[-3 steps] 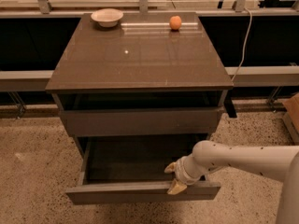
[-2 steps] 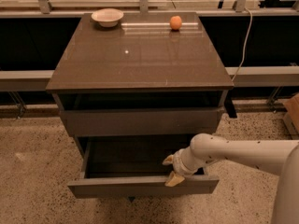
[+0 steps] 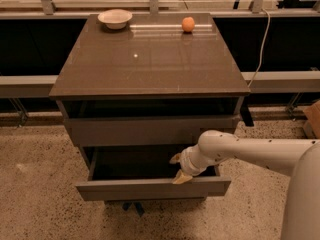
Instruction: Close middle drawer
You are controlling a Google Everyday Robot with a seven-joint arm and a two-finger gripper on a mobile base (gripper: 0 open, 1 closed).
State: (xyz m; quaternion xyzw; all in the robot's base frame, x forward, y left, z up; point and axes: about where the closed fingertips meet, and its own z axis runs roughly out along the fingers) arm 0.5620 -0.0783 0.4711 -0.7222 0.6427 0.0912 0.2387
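Observation:
The middle drawer [image 3: 150, 188] is the lowest one that shows on the cabinet. It is partly pulled out, with a slim flat grey-brown front and a dark bare tray [image 3: 135, 163]. My gripper [image 3: 178, 168] reaches in from the right on a white arm [image 3: 250, 151]. It is at the right part of the drawer, astride the top edge of the front panel. Its two yellowish fingertips [image 3: 181, 178] stand apart and hold nothing. Above is the drawer with the taller front [image 3: 150, 130], with a dark gap over it.
The glossy brown cabinet top [image 3: 150, 59] carries a white bowl [image 3: 115, 18] at the back left and an orange fruit [image 3: 188, 24] at the back right. A cable [image 3: 260, 39] hangs at the right. A cardboard box [image 3: 313, 119] stands at the far right on the speckled floor.
The middle drawer has slid inward toward the cabinet, and its front panel now sits higher in view. My gripper has moved in with it, staying at the front panel.

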